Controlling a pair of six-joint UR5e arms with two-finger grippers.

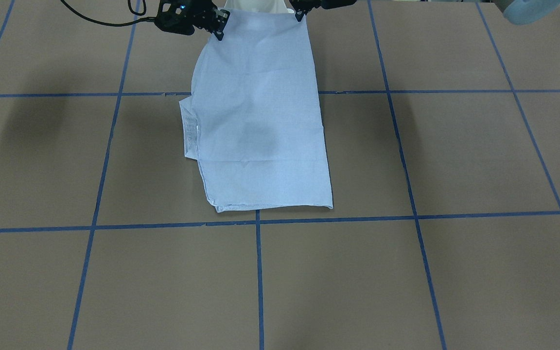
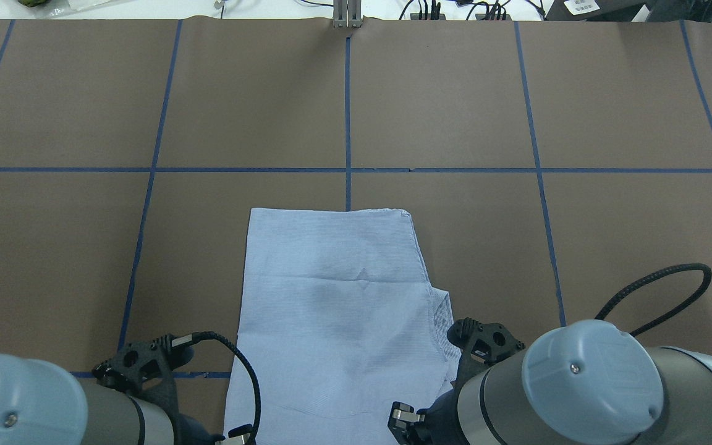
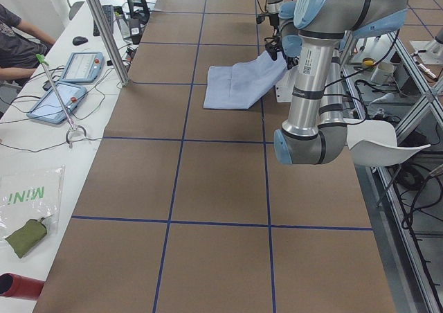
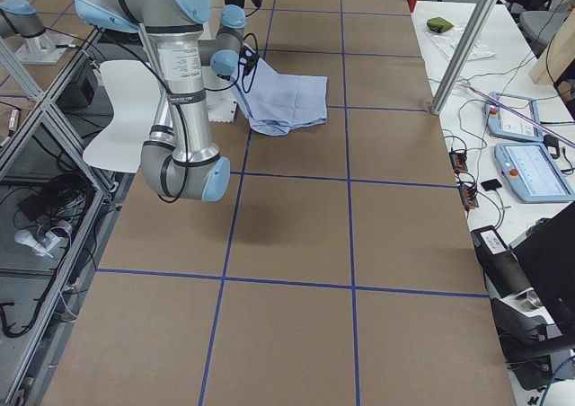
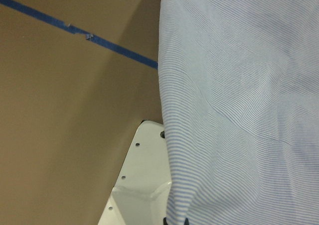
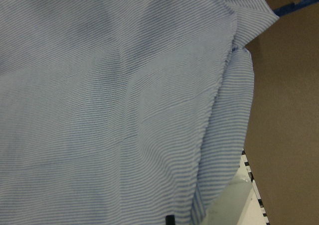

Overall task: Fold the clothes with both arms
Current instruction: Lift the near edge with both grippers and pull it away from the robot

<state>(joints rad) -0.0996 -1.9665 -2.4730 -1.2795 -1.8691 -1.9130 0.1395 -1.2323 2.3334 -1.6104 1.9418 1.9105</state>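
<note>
The light blue striped shirt (image 1: 260, 126) lies folded into a long panel on the brown table, with a folded part sticking out at one side (image 1: 190, 131). Its robot-side edge is lifted off the table. My left gripper (image 1: 301, 13) is shut on one corner of that edge and my right gripper (image 1: 219, 29) is shut on the other. In the overhead view the shirt (image 2: 331, 309) runs between the left gripper (image 2: 238, 436) and the right gripper (image 2: 402, 420). Cloth covers the right half of the left wrist view (image 5: 239, 110) and fills the right wrist view (image 6: 109, 110).
The white pedestal base (image 5: 139, 185) sits under the lifted edge. Blue tape lines (image 1: 258, 272) grid the table. A black cable (image 2: 659, 284) loops beside my right arm. A metal post (image 3: 104, 29) and tablets (image 3: 69, 84) stand along the far side bench.
</note>
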